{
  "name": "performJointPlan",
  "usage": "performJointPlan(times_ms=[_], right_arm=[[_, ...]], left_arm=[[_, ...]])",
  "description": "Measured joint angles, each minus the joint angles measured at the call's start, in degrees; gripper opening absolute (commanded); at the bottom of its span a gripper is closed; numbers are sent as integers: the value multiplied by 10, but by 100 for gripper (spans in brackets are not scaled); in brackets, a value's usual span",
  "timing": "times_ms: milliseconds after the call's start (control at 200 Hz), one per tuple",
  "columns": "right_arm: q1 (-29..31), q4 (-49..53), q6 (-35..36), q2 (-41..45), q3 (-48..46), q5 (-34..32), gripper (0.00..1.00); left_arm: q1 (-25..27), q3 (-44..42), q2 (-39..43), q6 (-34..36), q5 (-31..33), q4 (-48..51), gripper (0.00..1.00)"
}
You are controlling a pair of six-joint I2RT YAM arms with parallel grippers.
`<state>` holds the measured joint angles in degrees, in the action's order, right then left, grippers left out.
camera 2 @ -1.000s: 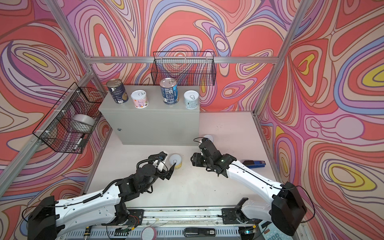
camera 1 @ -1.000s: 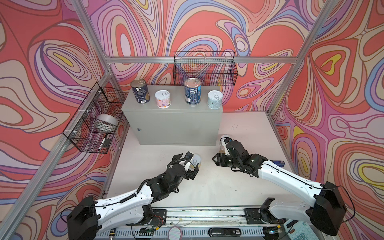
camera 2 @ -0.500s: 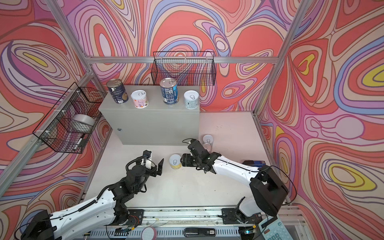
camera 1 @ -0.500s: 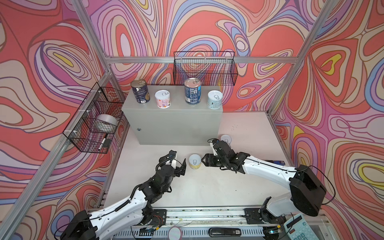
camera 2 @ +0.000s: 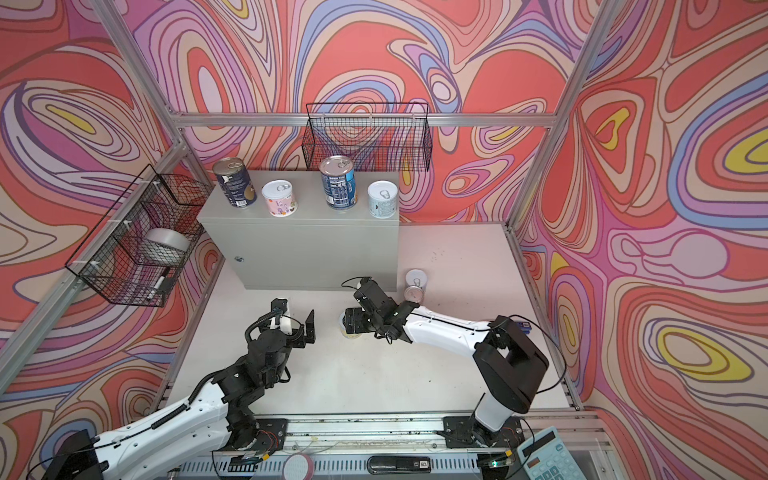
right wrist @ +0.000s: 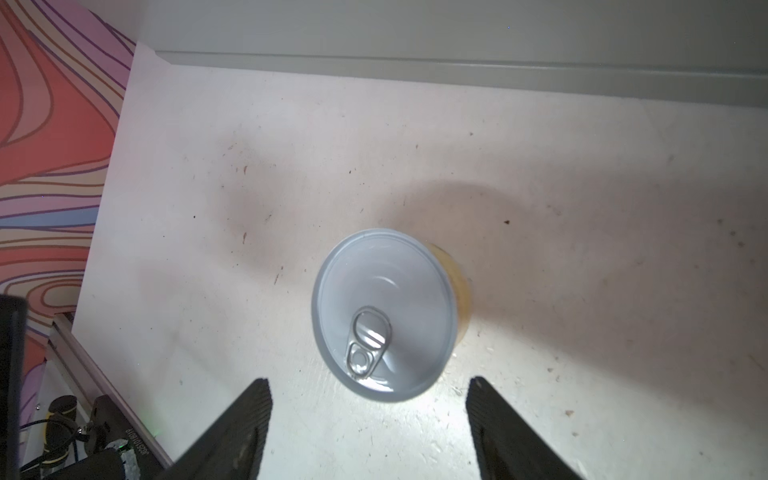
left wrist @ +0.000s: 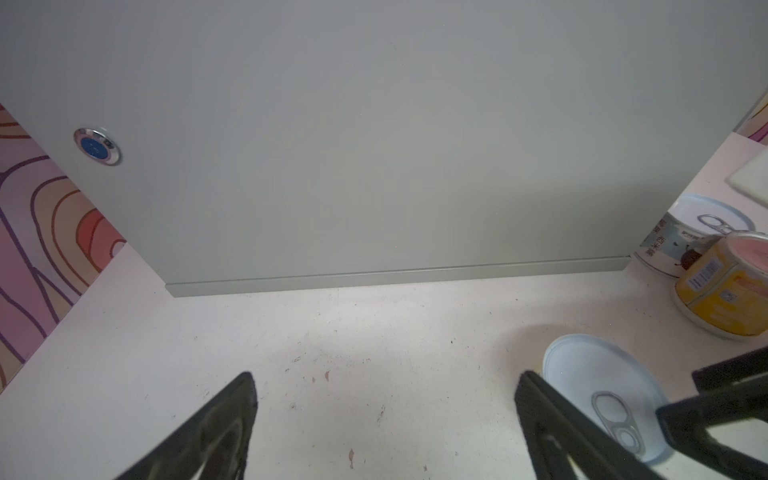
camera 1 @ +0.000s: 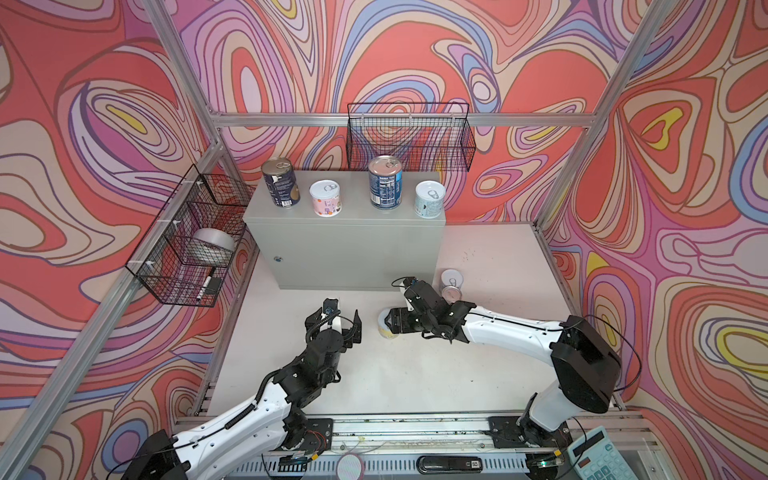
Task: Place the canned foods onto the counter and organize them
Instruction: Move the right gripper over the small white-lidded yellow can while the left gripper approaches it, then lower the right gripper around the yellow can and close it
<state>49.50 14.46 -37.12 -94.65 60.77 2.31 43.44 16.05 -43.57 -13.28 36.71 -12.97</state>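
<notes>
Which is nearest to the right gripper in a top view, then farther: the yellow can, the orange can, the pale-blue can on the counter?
1. yellow can, just ahead of the right gripper
2. orange can, behind its wrist on the tabletop
3. pale-blue can, at the counter's right end

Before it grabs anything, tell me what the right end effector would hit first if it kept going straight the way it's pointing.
Probably the yellow-labelled can: it stands upright on the white tabletop, just ahead of the right end effector and roughly centred between its open fingers.

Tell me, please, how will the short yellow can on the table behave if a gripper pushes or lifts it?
The yellow can is short, wide and upright, so it would probably slide, not tip. Its smooth metal rim may be slippery. It looks stiff; the pull-tab lid is unopened, so probably heavy for its size.
</notes>
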Motion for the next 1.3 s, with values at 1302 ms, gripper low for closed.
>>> performJointPlan(times_ms=[1302], right_arm=[[58, 168, 25, -96, 136, -167, 85]], left_arm=[[-7, 0, -32, -9, -27, 7, 100]])
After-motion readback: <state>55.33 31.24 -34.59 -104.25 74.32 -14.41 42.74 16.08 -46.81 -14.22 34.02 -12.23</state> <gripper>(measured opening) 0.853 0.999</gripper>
